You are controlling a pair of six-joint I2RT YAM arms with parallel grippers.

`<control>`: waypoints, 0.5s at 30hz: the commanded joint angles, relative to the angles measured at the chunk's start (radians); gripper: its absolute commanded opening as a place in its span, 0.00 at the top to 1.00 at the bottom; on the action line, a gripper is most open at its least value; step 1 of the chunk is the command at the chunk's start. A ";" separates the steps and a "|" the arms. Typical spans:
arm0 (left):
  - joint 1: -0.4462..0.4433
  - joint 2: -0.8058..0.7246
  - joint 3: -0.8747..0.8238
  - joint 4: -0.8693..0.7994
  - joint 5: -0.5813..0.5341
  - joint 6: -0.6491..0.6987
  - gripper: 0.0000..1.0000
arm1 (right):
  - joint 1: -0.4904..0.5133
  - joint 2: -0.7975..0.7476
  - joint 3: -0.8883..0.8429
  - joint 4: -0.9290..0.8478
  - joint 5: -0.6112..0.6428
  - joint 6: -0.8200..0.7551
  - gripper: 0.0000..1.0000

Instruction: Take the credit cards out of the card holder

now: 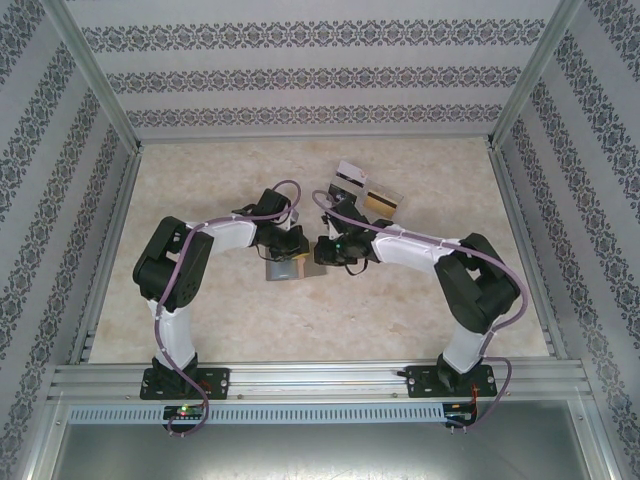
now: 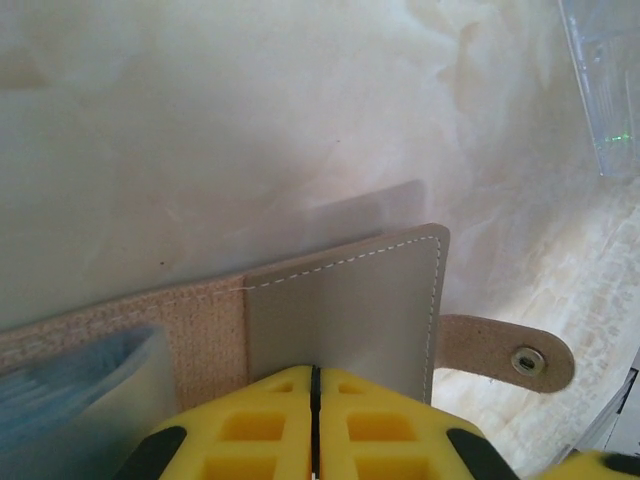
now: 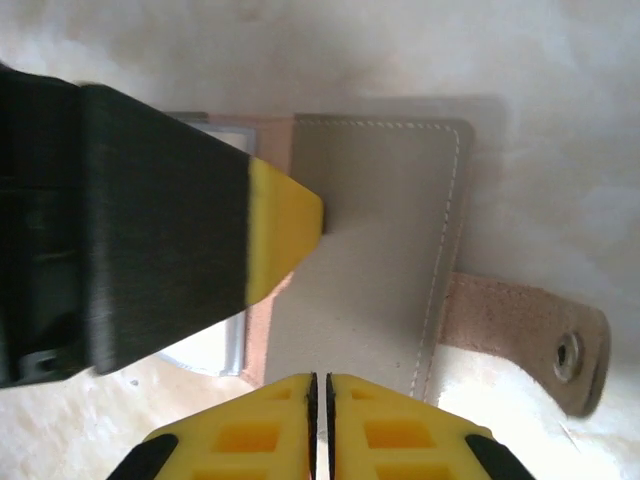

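Note:
The card holder (image 1: 285, 268) lies open on the table between both arms. Its grey stitched panel (image 2: 350, 310) has a tan snap tab (image 2: 520, 355) sticking out to the right. My left gripper (image 2: 314, 375) is shut, and its tips rest on the panel near the tan centre strip (image 2: 205, 335). The right gripper (image 3: 320, 380) is slightly open, with its tips at the near edge of the same panel (image 3: 380, 250). The left gripper's fingertip (image 3: 290, 220) touches the panel from the left. A pale sleeve or card edge (image 3: 215, 345) shows beneath it. Two credit cards, one white-striped (image 1: 350, 178) and one gold (image 1: 380, 200), lie behind the arms.
A clear plastic tray (image 2: 600, 90) stands just beyond the wallet to the right and holds the two loose cards. Patterned walls and metal posts close in the table on three sides. A bluish clear sleeve (image 2: 70, 385) covers the wallet's left half.

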 commanded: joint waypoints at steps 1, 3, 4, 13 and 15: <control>-0.003 -0.008 0.052 -0.071 -0.007 0.033 0.90 | -0.006 0.049 0.032 0.012 -0.023 0.030 0.87; 0.003 -0.044 0.059 -0.103 -0.043 0.021 0.87 | -0.007 0.064 0.026 0.014 -0.013 0.038 0.88; 0.008 -0.066 0.064 -0.130 -0.079 0.025 0.85 | -0.010 0.068 0.022 0.012 -0.007 0.042 0.88; 0.030 -0.197 -0.002 -0.310 -0.276 0.031 0.50 | -0.019 0.081 0.027 -0.005 0.008 0.038 0.86; 0.031 -0.202 -0.026 -0.306 -0.268 0.021 0.48 | -0.020 0.086 0.030 -0.008 0.008 0.037 0.86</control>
